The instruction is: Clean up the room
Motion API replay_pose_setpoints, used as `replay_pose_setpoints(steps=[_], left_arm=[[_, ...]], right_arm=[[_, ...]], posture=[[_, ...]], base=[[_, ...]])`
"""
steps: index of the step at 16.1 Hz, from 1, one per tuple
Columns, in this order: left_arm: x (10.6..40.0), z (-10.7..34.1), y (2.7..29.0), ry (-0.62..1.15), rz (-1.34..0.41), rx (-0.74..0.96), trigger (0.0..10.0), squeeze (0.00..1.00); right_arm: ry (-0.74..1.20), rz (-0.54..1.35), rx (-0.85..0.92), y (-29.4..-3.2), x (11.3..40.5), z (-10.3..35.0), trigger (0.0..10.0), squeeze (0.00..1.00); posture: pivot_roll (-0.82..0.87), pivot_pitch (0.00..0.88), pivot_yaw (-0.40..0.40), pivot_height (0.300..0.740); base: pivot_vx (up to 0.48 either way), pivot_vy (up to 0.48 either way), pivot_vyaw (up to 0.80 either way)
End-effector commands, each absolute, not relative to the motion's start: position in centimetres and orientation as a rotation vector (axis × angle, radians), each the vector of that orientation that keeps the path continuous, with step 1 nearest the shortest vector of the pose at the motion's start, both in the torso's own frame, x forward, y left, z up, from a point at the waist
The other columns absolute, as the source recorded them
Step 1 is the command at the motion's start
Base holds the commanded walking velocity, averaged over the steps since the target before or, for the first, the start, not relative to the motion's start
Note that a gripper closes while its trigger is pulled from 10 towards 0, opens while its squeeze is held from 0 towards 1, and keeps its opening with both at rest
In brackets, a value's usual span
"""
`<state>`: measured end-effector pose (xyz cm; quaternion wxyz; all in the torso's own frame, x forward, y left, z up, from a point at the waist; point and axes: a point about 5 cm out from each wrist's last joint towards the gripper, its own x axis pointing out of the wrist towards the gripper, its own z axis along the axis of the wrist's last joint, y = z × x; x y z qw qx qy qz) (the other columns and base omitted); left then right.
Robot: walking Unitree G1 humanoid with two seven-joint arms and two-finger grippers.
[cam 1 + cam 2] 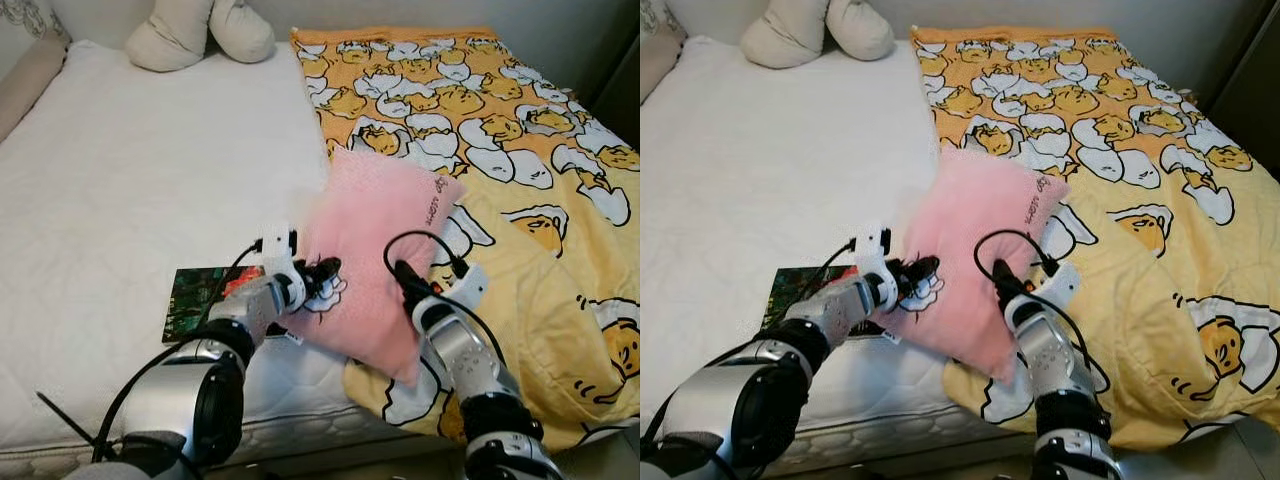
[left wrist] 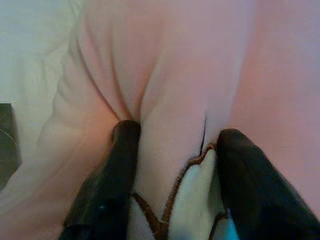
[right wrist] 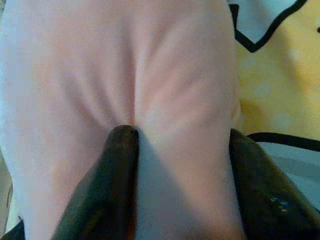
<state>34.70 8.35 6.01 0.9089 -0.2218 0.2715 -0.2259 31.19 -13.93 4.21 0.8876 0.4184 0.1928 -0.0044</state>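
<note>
This is a bedroom in a home. A bed (image 1: 120, 180) with a white quilted mattress cover takes up most of the scene. On its right half lies a yellow blanket (image 1: 520, 170) printed with cartoon egg figures. At the head of the bed rests a cream cushion (image 1: 195, 35) against a pale wall. A pink pillow (image 1: 385, 250) sits at the blanket's near edge, and a dark book (image 1: 195, 300) lies on the mattress beside it.
</note>
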Motion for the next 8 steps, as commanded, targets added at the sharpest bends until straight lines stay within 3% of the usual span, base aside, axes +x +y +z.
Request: replay_pose_setpoints(steps=[1,8], left_arm=[[33.67,4.74,8.03,0.607,-0.496,-0.445,0.0,0.0],[33.66,5.01,7.75,0.574,-0.573,-0.38,0.0,0.0]], right_arm=[[0.428,0.025,0.827,-13.53,30.8,3.91,0.0,0.0],[0.425,0.049,0.751,-13.7,30.78,3.67,0.0,0.0]], posture=[[-0.1,0.0,0.012,0.74],[-0.08,0.0,0.021,0.74]], base=[[0.0,0.0,0.0],[0.0,0.0,0.0]])
